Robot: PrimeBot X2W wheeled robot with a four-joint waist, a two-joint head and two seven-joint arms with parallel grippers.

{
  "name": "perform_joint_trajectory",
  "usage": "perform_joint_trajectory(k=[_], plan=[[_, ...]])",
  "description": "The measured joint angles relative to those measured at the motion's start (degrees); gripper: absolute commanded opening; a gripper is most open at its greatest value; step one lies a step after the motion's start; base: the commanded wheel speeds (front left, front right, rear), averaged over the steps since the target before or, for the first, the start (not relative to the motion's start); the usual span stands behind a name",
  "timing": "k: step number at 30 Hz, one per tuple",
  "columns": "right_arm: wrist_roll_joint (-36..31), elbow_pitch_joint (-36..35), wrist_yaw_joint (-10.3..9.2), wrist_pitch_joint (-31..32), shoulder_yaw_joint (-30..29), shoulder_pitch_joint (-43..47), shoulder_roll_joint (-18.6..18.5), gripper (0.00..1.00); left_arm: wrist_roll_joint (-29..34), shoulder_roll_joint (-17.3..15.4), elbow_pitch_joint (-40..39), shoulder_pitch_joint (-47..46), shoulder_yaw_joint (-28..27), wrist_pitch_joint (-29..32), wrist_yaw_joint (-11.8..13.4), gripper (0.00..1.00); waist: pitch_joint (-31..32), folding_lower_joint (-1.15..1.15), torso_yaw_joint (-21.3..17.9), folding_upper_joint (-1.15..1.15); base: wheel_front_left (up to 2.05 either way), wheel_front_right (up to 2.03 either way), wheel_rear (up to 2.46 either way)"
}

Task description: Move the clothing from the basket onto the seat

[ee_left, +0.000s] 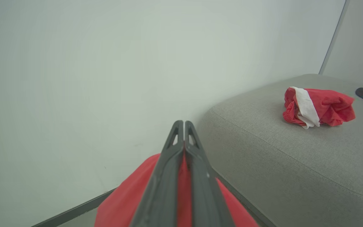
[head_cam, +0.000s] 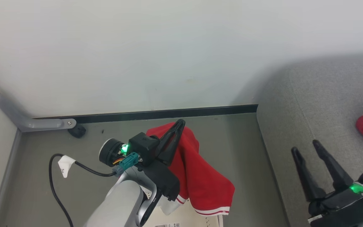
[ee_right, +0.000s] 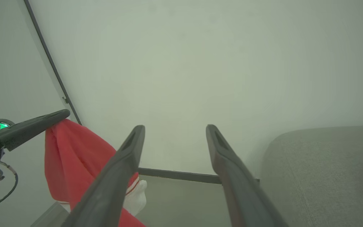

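**Clothing [head_cam: 200,176] held aloft, left of the seat [head_cam: 320,119]**

The left gripper [head_cam: 180,122] is pinched tight on a top fold of the red piece, which hangs limp. The right gripper [head_cam: 305,146] hovers spread and empty over the seat. Soft and light, the cloth likely swings; a bunched fold should grip best.

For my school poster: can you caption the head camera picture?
Left claw holds a red shirt up beside the grey seat; right claw stands open.
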State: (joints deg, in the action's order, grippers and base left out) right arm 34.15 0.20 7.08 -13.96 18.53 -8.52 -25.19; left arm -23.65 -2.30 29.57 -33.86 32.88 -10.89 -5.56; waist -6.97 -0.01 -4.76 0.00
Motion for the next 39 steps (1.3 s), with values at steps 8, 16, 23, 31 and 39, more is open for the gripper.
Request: perform_joint_trajectory(k=[8,16,23,31,39], plan=[[-0.48,0.13,0.0,2.47,8.96,-3.76,-0.11,1.0,-0.59,-0.02,-4.46,-0.04,2.38,2.79,0.35,0.0,0.51,0.01,2.31,0.0,0.0,0.0,0.0],[0.43,1.74,0.0,5.36,18.59,-10.56,-0.2,1.0,-1.89,-0.05,-7.76,-1.08,4.82,5.33,1.23,0.0,0.45,0.01,5.13,0.01,0.0,0.0,0.0],[2.55,2.04,0.0,6.26,24.55,-14.04,-0.42,1.0,-2.86,-0.08,-8.4,-2.45,5.97,6.87,2.13,0.0,0.2,0.01,7.29,0.01,0.0,0.0,0.0],[4.97,7.06,0.0,7.39,29.58,-18.94,-0.52,1.0,-4.1,-0.1,-9.82,-2.54,6.37,8.35,3.12,0.0,-0.13,0.01,9.43,0.01,0.0,0.0,0.0],[7.53,13.12,0.0,8.9,36.68,-23.31,1.08,1.0,-4.99,-0.08,-11.35,-2.75,8.01,9.31,3.83,0.0,-0.01,0.01,10.22,0.01,0.0,0.0,0.0]])
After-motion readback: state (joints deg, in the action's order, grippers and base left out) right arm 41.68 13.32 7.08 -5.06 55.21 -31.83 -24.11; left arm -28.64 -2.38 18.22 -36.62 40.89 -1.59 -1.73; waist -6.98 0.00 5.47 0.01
